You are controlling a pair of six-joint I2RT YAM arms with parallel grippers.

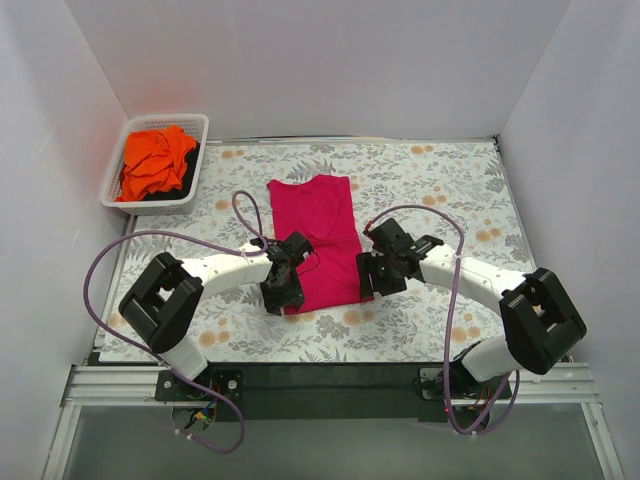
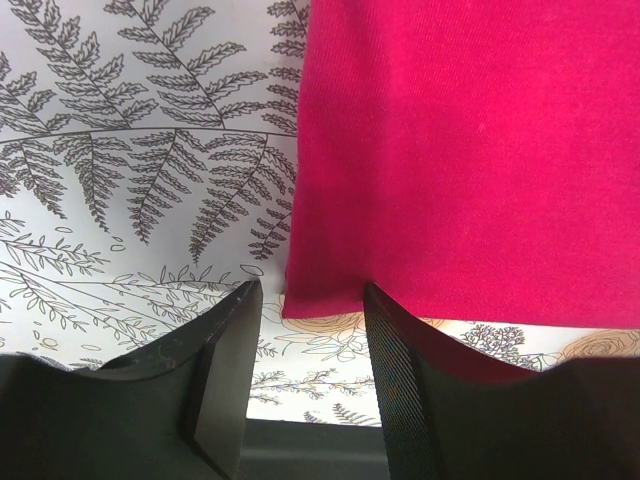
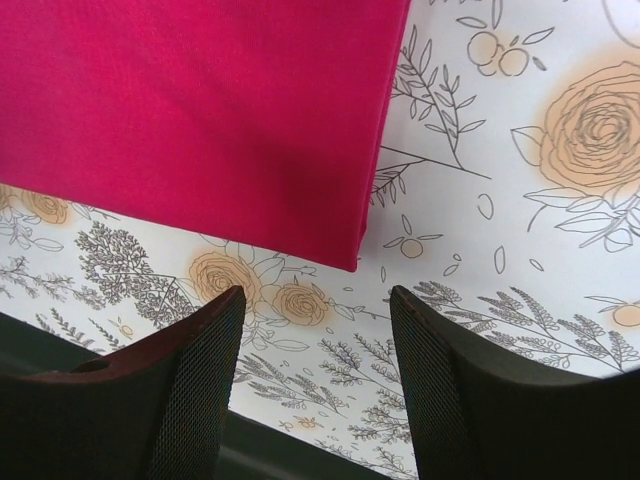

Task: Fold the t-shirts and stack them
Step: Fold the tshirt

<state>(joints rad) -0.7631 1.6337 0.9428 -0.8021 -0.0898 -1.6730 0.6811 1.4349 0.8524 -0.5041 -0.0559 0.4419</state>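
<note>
A magenta-pink t-shirt (image 1: 322, 240) lies flat in the middle of the table, folded into a long narrow strip with its collar at the far end. My left gripper (image 1: 283, 297) is open and empty at the strip's near left corner (image 2: 300, 305); its right finger (image 2: 395, 360) overlaps the hem edge. My right gripper (image 1: 365, 285) is open and empty just above the near right corner (image 3: 350, 262). An orange t-shirt (image 1: 155, 160) lies crumpled in the white basket (image 1: 190, 125) at the far left.
The table carries a floral-print cloth (image 1: 450, 190). White walls enclose the left, back and right. A dark cloth (image 1: 186, 172) lies under the orange shirt in the basket. The black table rail (image 1: 320, 375) runs along the near edge.
</note>
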